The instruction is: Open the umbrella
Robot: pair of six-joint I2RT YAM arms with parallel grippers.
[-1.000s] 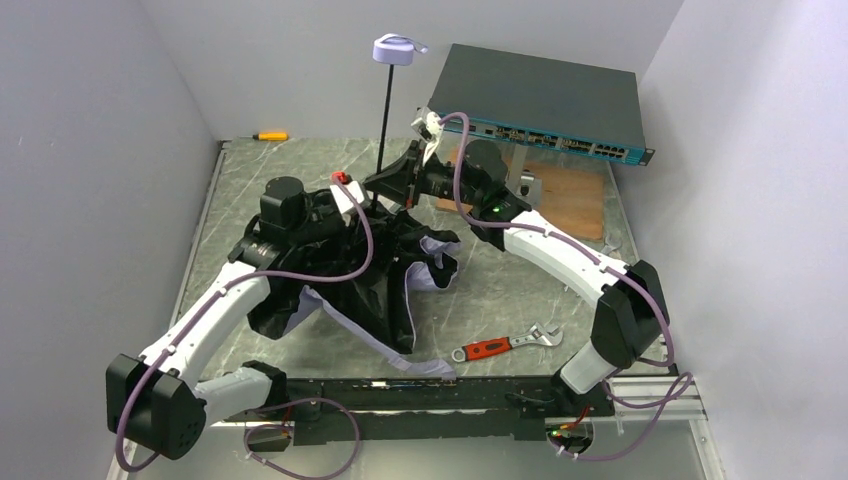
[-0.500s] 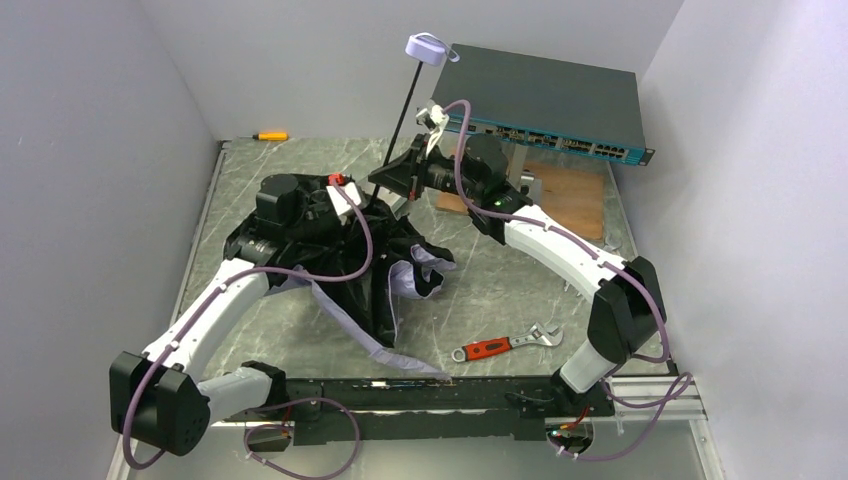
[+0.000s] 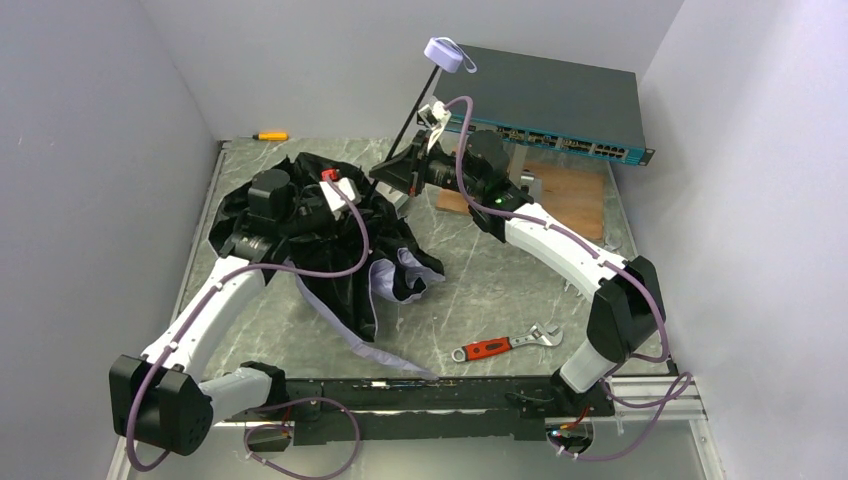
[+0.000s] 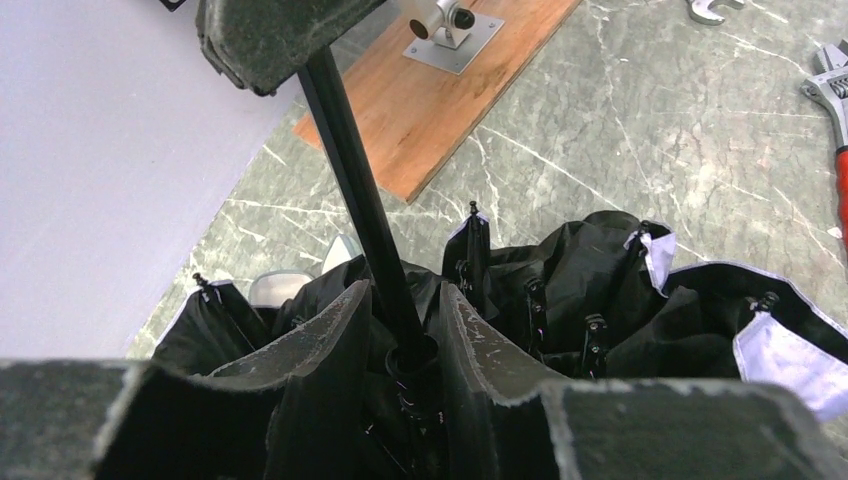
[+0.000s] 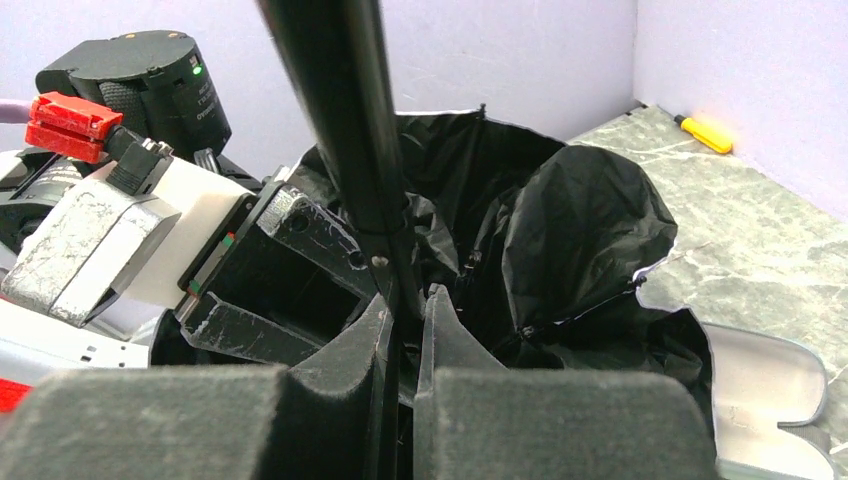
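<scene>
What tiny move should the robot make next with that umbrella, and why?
Probably slide the left claw along the shaft, away from the handle. The right claw clamps the shaft, the left straddles it where it enters the fabric, and the umbrella is still bunched, so its ribs need spreading.

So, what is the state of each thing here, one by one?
umbrella: not open; canopy slack and crumpled, shaft drawn out and tilted.
left gripper: part open around the umbrella, where the shaft meets the canopy.
right gripper: shut on the umbrella's shaft.
wrench: lying flat, untouched.
screwdriver: lying flat at the far left.
network switch: propped up at the back.
</scene>
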